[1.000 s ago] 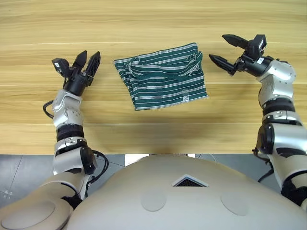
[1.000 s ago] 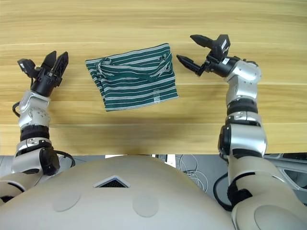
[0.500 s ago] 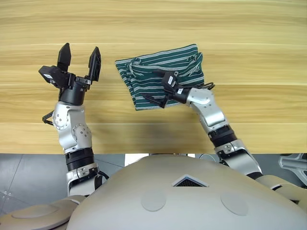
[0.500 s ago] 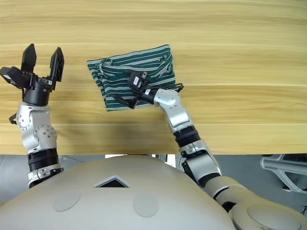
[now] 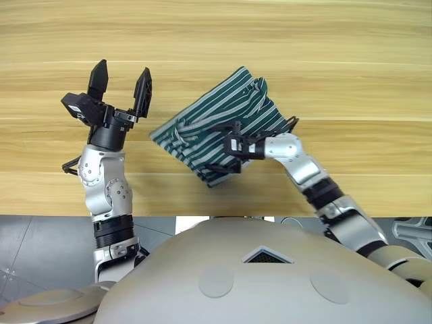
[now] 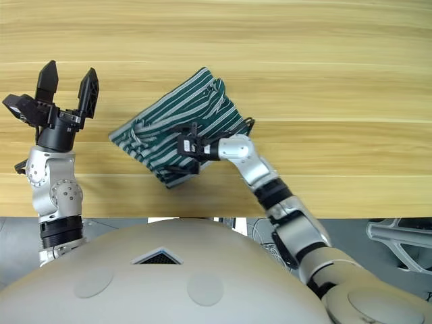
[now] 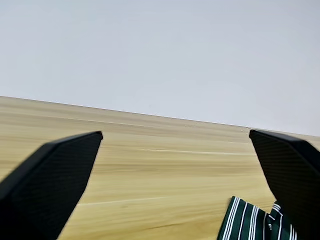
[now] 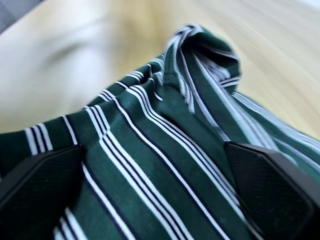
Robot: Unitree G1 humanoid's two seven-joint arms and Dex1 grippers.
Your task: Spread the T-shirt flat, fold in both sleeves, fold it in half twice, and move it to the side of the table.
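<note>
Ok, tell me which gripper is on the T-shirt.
The right gripper: it rests open across the near part of the folded green striped T-shirt. The left gripper is held up beside it, open, touching nothing.

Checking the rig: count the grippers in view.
2. The left gripper is raised, open, left of the shirt; the right gripper lies open on the shirt. None seems hidden.

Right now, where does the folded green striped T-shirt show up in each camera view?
Left eye view: the folded green striped T-shirt sits mid-picture, the right pincer on it.
Right eye view: the T-shirt lies left of centre.
Left wrist view: a T-shirt corner shows beside one finger of the left pincer.
Right wrist view: the T-shirt lies between the right pincer's fingers.
Shared landmark: the light wooden table beneath.
</note>
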